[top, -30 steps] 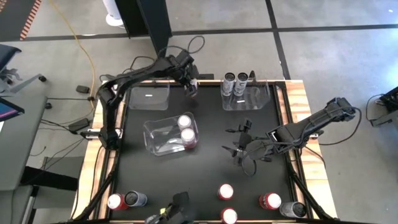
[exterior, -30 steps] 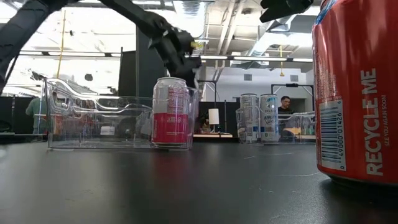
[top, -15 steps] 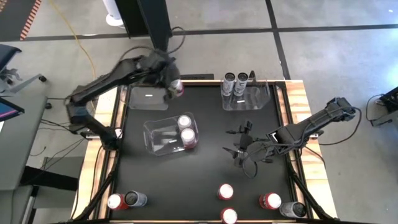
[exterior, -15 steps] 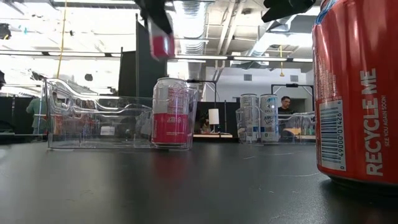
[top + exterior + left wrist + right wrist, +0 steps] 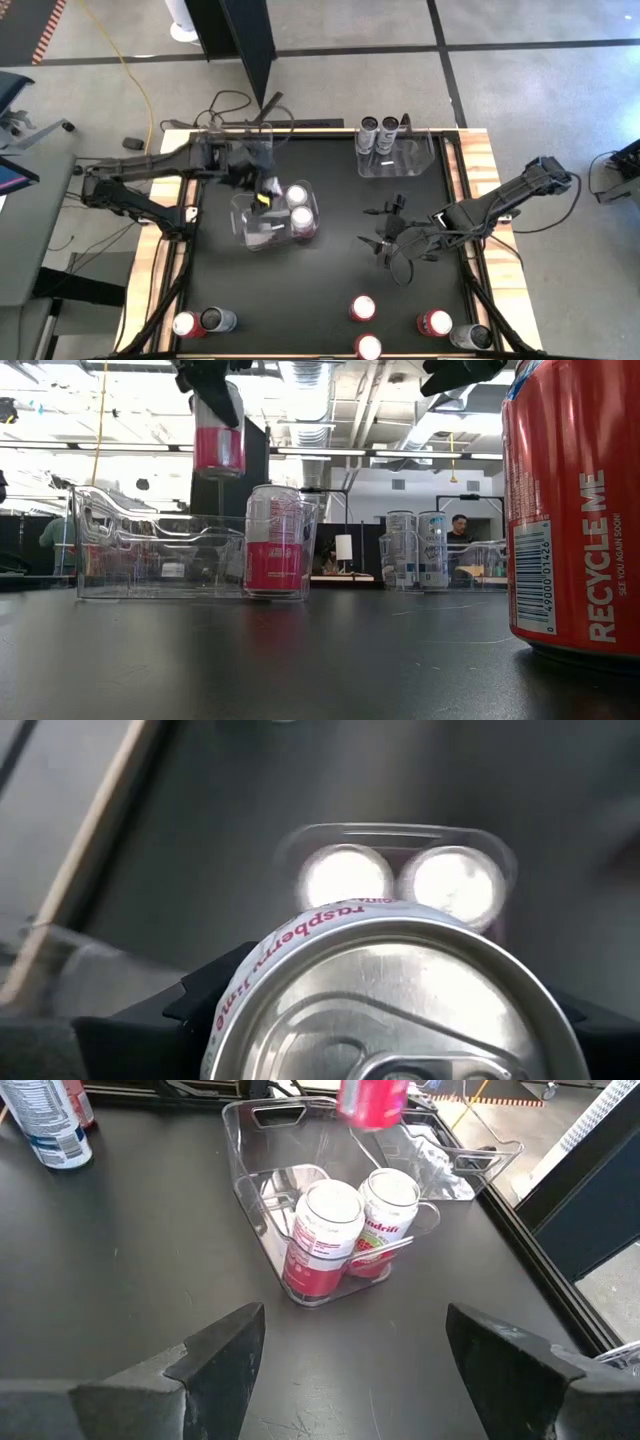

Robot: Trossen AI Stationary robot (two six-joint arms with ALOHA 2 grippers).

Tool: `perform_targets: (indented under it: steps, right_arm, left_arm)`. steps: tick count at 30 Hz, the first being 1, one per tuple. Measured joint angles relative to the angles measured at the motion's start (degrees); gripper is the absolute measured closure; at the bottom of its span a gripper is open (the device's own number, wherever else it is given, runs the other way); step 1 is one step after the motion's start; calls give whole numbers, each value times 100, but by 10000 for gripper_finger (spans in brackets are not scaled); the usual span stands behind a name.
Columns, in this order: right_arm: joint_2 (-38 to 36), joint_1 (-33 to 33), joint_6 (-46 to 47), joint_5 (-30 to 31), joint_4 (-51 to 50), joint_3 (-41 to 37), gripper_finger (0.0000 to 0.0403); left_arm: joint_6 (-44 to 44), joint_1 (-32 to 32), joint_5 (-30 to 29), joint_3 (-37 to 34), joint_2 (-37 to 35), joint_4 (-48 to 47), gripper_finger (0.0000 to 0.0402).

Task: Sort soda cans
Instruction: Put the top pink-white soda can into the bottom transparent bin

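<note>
swung over the bin (image 5: 262, 232), left jaws (image 5: 262, 188) clamp pink can (image 5: 218, 438).

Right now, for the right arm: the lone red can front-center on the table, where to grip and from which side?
Take the red can around its round side wall, just below the rim, coming straight down from above. It stands upright, lid up, with bare table around it; the nearest can sits apart, nearer the front edge. The right gripper hovers open farther back.

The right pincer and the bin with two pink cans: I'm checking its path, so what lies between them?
Nothing: in the right wrist view, only bare black table separates the open right pincer from the clear bin holding two pink-and-white cans.
</note>
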Motion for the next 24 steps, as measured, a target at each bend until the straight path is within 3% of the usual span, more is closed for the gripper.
perform_targets:
  steps: [12,24]
  right_arm:
    - [0,0,2,0,49,0,75]
    - [0,0,15,0,84,0,75]
  left_arm:
    - [-131,-28,-30,-1801,-50,1483,111]
    - [179,112,92,-2442,188,2608,111]
